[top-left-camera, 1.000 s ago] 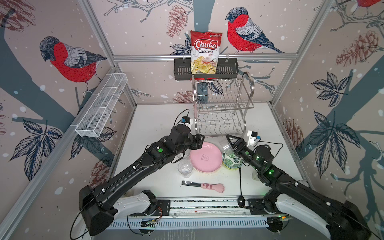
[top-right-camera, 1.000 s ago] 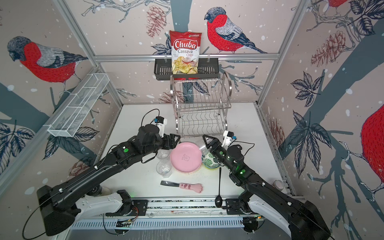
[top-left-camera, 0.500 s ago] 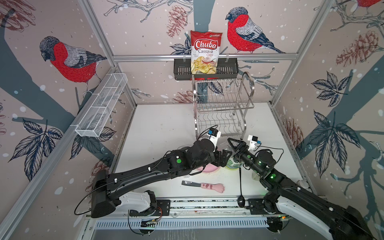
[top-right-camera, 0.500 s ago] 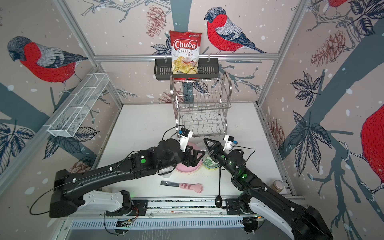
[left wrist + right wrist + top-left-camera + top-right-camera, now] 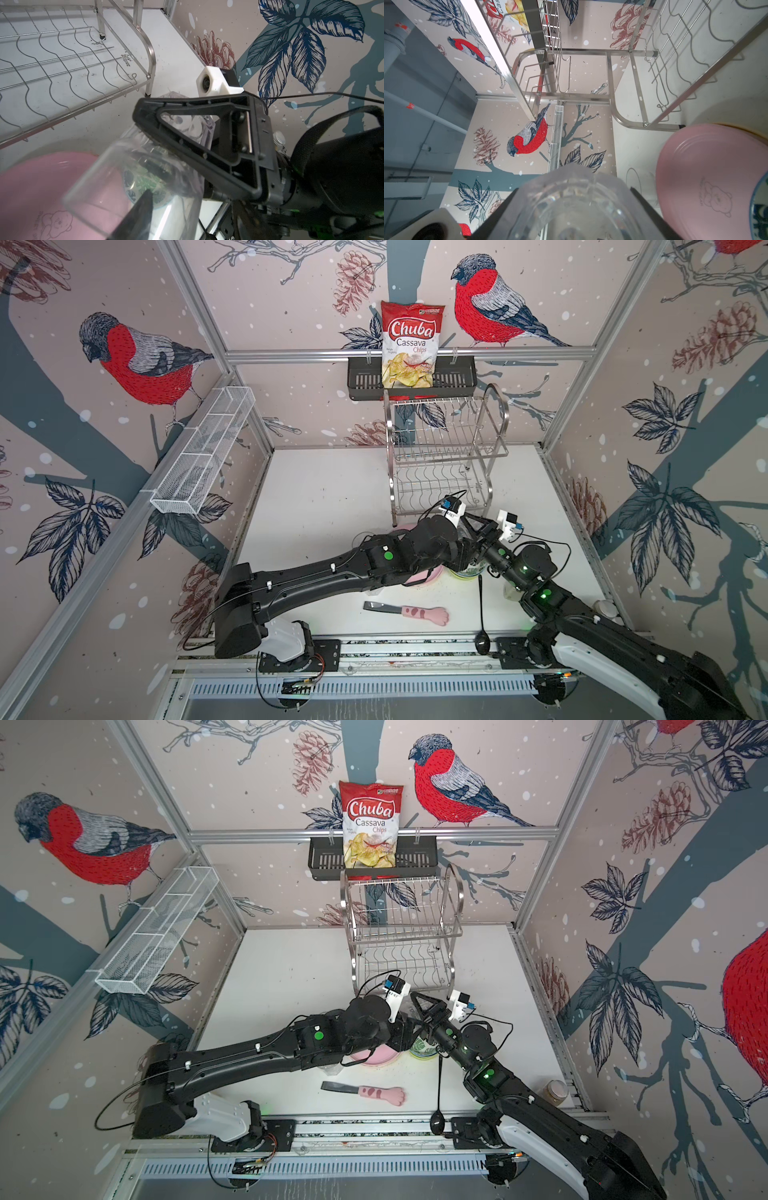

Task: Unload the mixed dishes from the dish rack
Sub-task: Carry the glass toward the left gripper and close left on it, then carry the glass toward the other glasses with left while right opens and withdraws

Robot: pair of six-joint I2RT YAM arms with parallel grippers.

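The right gripper [image 5: 574,199] pinches the clear glass [image 5: 124,162]. I cannot tell whether the left gripper [image 5: 409,1031] grips it yet, so it should clamp squarely before any release.

arms [image 5: 311,580]: black | bases [image 5: 286,639]: white | wrist cameras [image 5: 508,522]: white | LEDs [image 5: 388,556]: green

A pink plate [image 5: 708,187] with bear drawing, a green-leaf bowl [image 5: 420,1049], clear glass [image 5: 571,207].
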